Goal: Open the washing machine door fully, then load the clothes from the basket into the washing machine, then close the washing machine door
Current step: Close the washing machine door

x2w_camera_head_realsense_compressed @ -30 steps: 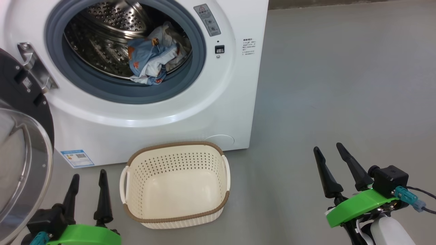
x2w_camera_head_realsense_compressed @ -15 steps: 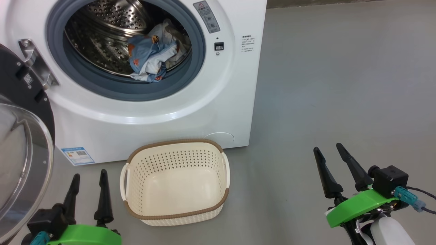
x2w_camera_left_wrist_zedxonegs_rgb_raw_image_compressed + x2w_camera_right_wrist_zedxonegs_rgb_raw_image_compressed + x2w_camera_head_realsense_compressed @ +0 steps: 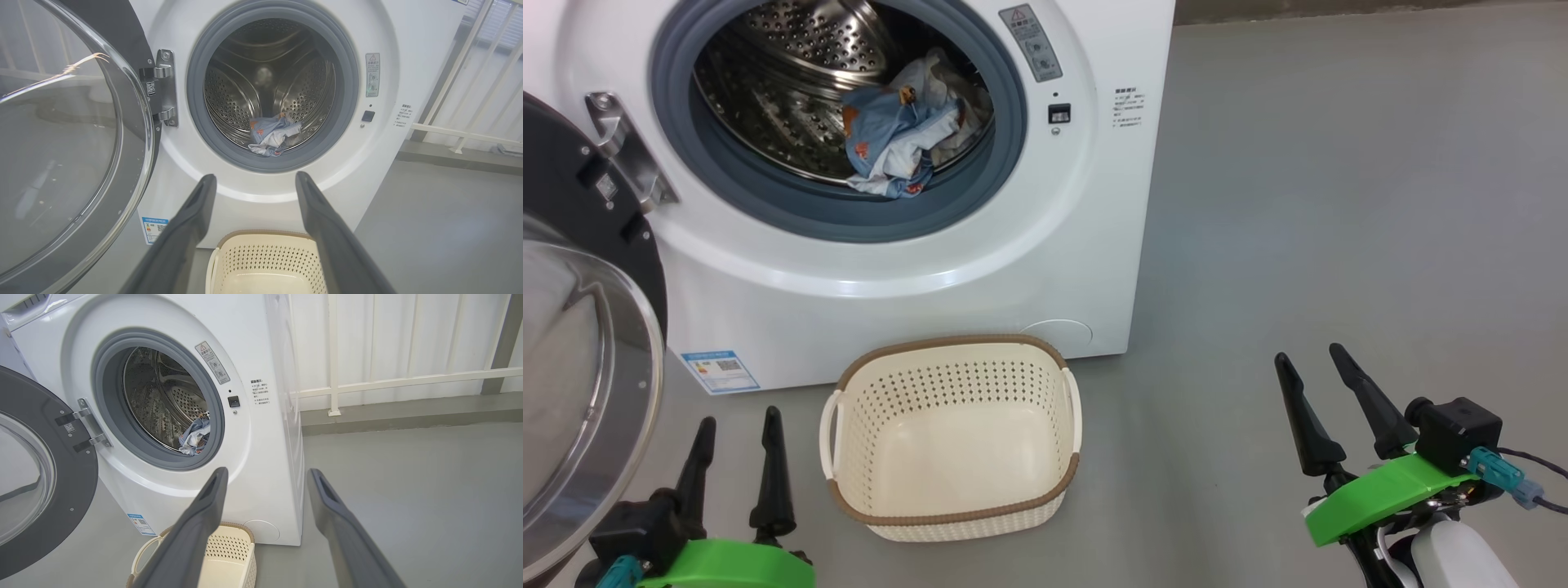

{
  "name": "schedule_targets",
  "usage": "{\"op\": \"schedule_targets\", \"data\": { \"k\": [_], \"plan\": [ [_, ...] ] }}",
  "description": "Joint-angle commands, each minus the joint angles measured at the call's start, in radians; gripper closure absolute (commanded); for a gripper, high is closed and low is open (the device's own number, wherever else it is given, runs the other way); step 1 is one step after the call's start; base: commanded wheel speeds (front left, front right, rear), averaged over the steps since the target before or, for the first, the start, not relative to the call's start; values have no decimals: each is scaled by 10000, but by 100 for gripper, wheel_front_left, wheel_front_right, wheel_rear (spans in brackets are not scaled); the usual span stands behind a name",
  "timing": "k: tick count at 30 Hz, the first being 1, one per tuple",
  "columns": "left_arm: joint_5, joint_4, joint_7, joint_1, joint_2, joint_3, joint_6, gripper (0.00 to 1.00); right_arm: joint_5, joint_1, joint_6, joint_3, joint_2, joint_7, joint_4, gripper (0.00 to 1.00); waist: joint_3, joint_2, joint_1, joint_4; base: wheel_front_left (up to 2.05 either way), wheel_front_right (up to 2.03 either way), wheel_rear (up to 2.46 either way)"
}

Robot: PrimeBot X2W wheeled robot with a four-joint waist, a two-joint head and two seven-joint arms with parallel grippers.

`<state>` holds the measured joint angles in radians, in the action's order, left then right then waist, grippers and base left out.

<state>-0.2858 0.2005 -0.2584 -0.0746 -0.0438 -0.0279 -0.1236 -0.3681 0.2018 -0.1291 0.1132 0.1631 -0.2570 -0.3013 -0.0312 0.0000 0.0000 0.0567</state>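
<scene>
Grey floor (image 3: pixel 1339 204) spreads out before you, with the washer (image 3: pixel 980 269) standing on it at the upper left of the head view. From the right wrist you can see a white railing (image 3: pixel 388 381) along the wall behind. You have the door (image 3: pixel 580 327) swung wide to the left on its hinge (image 3: pixel 629 163), its black rim and clear bowl at the left edge of the head view. You can see the clothes (image 3: pixel 894 135) bunched low in the drum (image 3: pixel 784 122), toward its right side, the lowest blue and white fold reaching the inner edge of the grey gasket (image 3: pixel 849 220). The basket (image 3: pixel 947 388) sits upright and empty on the floor just in front of the washer, below the drum mouth. Your left claw (image 3: pixel 737 418) hangs at the lower left, between the door and the basket, near the basket's left handle, its fingers spread wide and gripping nothing. Your right claw (image 3: pixel 1310 354) hangs at the lower right over bare floor, well apart from basket and washer, likewise spread wide and holding nothing.
</scene>
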Motion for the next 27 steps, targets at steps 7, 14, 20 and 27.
{"op": "schedule_targets", "data": {
  "k": [7, 14, 20, 27],
  "plan": [
    [135, -232, -34, -106, -94, -306, -14, 0, -80, -11, -16, 167, 25, -48, 214, 0, -6, 0, 0, -362, 0, 0, 0],
    [194, -309, -34, -99, -82, -432, 147, 0, -90, -73, -16, 160, 67, -48, 185, 0, 7, 0, 0, -943, 0, 0, 0],
    [251, -311, -34, -48, -75, -507, 336, 0, -118, -88, -16, 205, 54, -48, 155, 0, 59, 0, 0, -1584, 0, 0, 0],
    [363, -322, -34, 12, -70, -512, 534, 0, -138, -111, -16, 273, 53, -48, 113, 0, 112, 0, 0, -2434, 0, 0, 0]
  ]
}}
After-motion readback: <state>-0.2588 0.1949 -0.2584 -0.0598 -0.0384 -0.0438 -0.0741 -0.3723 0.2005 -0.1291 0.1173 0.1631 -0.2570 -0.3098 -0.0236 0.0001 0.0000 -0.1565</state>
